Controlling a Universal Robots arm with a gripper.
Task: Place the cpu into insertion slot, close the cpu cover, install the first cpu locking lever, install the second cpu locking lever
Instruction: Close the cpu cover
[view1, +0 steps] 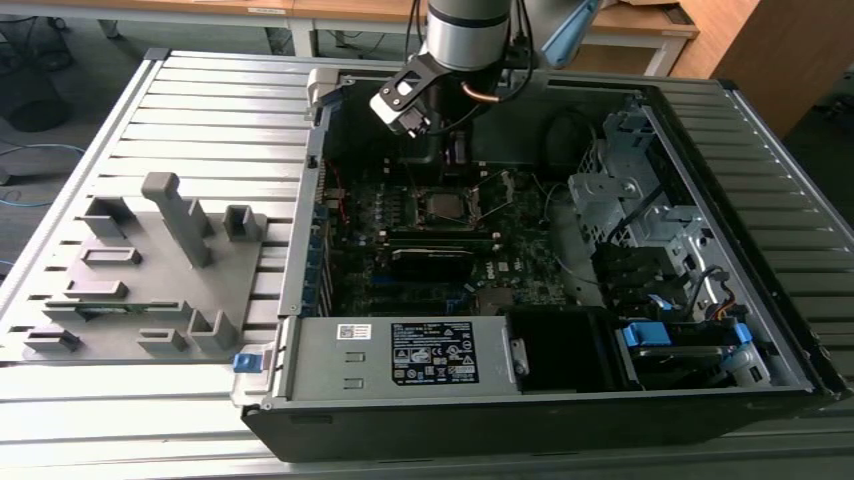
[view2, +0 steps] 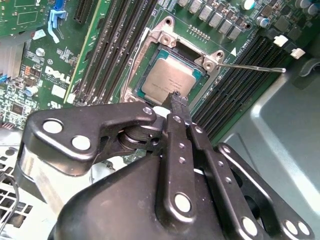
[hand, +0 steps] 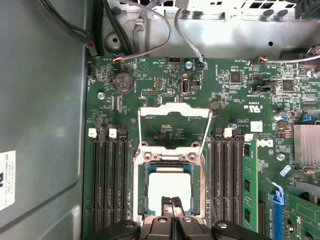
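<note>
On the exterior view's left we see a grey fixture plate (view1: 147, 270) lying on the slatted table (view1: 200, 100), well apart from the work. Further right stands the open computer case (view1: 287, 290), with the arm (view1: 467, 30) reaching down over its motherboard (hand: 235, 100).

In the first wrist view the gripper (hand: 172, 201) has its fingertips pressed together, pinching nothing, just over one edge of the cpu (hand: 170, 184). The cpu lies flat in the insertion slot (view2: 159, 39), so we judge the first step done. The cpu cover (hand: 174, 110) stands swung open beyond the slot; closing it is the step in hand. That, to our mind, calls for a push on the frame's far bar, tipping it down over the chip without scraping it.

Beside the slot a thin locking lever (view2: 250, 66) juts free, unlatched. At the exterior view's right sits the drive cage (view1: 621, 195).

We cannot tell whether the fingertips touch the cpu. The gripper's black linkage covers part of the slot's rim in both wrist views.
</note>
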